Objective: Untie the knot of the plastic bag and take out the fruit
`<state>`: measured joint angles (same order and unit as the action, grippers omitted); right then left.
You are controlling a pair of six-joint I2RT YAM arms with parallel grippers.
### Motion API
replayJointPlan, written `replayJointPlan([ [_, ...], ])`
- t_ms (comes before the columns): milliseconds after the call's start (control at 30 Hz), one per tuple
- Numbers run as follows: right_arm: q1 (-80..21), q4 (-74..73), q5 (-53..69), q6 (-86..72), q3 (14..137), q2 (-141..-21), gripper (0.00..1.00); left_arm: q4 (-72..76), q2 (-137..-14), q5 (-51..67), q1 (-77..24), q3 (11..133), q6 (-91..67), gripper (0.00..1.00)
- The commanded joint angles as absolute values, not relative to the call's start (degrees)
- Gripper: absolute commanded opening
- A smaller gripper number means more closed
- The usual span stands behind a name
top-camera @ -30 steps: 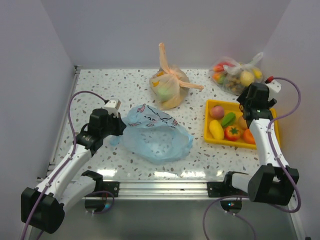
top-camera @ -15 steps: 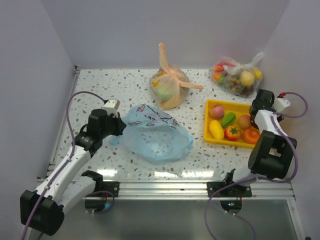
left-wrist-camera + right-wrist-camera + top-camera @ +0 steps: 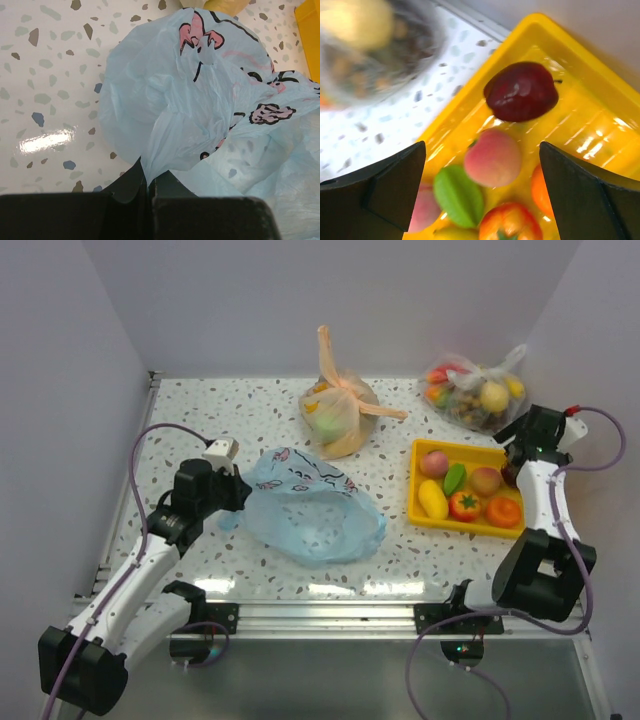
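Observation:
The light blue plastic bag [image 3: 312, 512] is held up off the table at its left edge, with its mouth open; no knot shows on it. My left gripper [image 3: 233, 496] is shut on the bag's left edge; in the left wrist view the jaws [image 3: 148, 181] pinch a fold of blue plastic [image 3: 200, 100]. The fruit lies in the yellow tray [image 3: 452, 446]: a tomato [image 3: 463, 505], an orange [image 3: 503, 512], a yellow piece [image 3: 432, 500], a green piece [image 3: 455, 478] and peaches. My right gripper [image 3: 518, 458] is open and empty above the tray's far right corner, over a peach [image 3: 492, 157] and a dark red apple [image 3: 520, 91].
A tied orange bag [image 3: 340, 412] stands at the back middle. A clear bag [image 3: 475, 390] of fruit lies at the back right, just behind the tray, and shows blurred in the right wrist view [image 3: 370, 45]. Walls close the left, back and right sides.
My right arm has moved only a little, staying over the tray's right end. The left gripper and the blue bag have hardly moved.

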<state>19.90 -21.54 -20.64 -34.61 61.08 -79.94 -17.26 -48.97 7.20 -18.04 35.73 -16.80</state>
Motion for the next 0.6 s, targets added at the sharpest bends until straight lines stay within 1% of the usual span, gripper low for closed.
replayJointPlan([
  [0,19.9,-23.7,-8.5,-32.5,64.8,-72.6,0.99,-15.7,-47.7,7.6,-17.6,35.7,-15.7,0.00],
  [33,20.0,-23.8,-6.6,-32.3,64.8,-69.5,0.99,-15.7,-47.6,7.4,-17.6,35.6,-15.7,0.00],
  [133,19.4,-24.9,1.3,-31.8,65.0,-64.9,0.99,-16.1,-46.9,6.3,-17.6,35.5,-16.0,0.00],
  [267,16.5,-27.5,5.5,-28.9,66.7,-56.5,0.99,-17.6,-44.8,4.7,-17.6,35.6,-18.4,0.00],
  [400,9.0,-31.8,1.4,-20.3,70.1,-50.5,0.99,-22.1,-40.8,2.8,-17.7,36.6,-23.2,0.00],
  [433,5.7,-32.3,-0.9,-18.8,70.9,-49.1,0.99,-23.5,-39.9,2.0,-17.6,36.9,-24.0,0.00],
  [567,-1.9,-34.9,-5.9,-14.0,71.4,-43.3,0.99,-32.7,-33.3,-5.4,-17.7,39.7,-28.2,0.00],
])
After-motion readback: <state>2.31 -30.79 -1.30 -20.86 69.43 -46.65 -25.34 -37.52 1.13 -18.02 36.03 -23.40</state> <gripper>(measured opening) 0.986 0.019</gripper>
